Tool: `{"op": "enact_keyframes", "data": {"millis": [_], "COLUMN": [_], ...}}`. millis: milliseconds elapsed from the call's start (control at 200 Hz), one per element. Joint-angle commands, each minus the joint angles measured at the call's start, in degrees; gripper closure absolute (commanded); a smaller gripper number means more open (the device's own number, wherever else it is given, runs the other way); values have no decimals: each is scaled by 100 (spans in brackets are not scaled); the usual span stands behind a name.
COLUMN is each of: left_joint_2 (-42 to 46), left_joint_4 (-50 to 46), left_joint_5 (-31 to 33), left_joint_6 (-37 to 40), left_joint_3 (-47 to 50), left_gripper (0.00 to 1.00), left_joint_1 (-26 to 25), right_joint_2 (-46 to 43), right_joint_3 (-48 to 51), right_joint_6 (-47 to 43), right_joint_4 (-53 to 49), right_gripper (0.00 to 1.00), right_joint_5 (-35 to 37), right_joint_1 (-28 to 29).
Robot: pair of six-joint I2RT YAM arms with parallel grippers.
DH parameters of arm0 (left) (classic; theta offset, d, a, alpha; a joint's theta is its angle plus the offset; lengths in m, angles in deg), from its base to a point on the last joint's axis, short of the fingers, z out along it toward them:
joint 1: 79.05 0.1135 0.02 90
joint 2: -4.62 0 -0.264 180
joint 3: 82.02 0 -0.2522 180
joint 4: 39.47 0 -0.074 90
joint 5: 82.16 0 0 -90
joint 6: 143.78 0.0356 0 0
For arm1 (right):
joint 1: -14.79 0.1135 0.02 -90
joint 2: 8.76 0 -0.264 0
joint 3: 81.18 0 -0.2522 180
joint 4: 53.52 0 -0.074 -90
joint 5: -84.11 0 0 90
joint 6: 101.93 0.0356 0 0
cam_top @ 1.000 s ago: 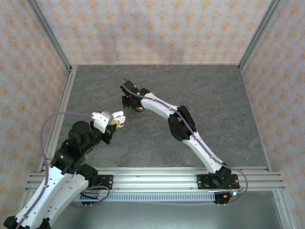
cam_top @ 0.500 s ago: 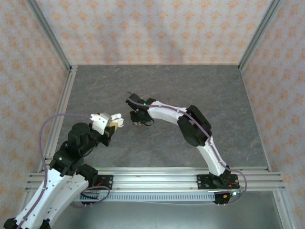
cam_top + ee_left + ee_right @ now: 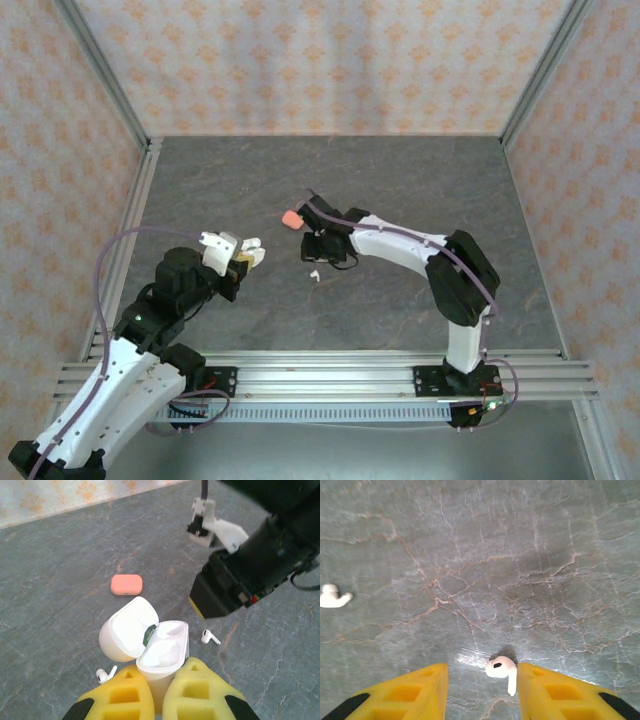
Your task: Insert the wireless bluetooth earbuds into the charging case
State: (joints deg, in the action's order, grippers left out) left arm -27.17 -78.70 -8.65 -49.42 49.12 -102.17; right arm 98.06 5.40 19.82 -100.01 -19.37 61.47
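— What is seen around the white charging case [image 3: 161, 656], taken from the largest thing down?

— A grey marbled table [image 3: 430, 180] is spread beneath the case. From the case's right, the right arm [image 3: 400, 245] is stretched in low over the table, seen from above.

— How is the case held?

— It is clamped at its base between the yellow pads of the left gripper [image 3: 157, 687] and is lifted off the table. Its lid is swung open to the left, and the inner wells are turned up to the left wrist camera.

— And the right gripper [image 3: 482, 680]?

— Its fingers are spread apart and nothing is gripped. It is lowered close to the table just right of the case.

— What else is laid near the case?

— A pink case [image 3: 126, 584], closed, is set flat on the table beyond the white case, a little to its left and apart from it.

— Where are the earbuds found?

— One white earbud [image 3: 210, 637] is laid on the table just right of the case. In the right wrist view it is seen between the parted fingers, nearer the right one. A second white earbud [image 3: 105, 674] is laid at the case's lower left, close under the lid.
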Motion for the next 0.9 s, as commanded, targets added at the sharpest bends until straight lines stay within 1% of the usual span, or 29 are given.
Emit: {"op": "enact_keyframes", "data": {"millis": [0,75,160,235,315,545,896], "left_joint_2": [-9,-12,-32,-53,-62,-48,-73], "left_joint_4": [277,287,280,271,272,262,290], "left_joint_5": [-127,-170,-219,-263,-309,-246,-232], "left_joint_6": [-31,-27,-32,-31,-40,-1,47], "left_joint_3": [-151,-131,-82,-52,-8,56,119], "left_gripper": [100,100,100,100,100,100,100], "left_joint_1": [49,46,44,46,45,48,52], "right_joint_2": [-150,55,467,873,1189,1823,2191], "right_joint_3": [-312,-678,-1240,-1764,-2118,-2605,-2779], "right_joint_6": [-122,-542,-1067,-1449,-1665,-1826,-1848], "right_joint_4": [-446,-912,-1691,-2406,-2824,-3278,-3257], "right_gripper": [58,56,51,50,50,50,53], "right_joint_5": [-366,-416,-532,-349,-157,-67,-67], "right_joint_1": [-173,-176,-177,-140,-74,85,139]}}
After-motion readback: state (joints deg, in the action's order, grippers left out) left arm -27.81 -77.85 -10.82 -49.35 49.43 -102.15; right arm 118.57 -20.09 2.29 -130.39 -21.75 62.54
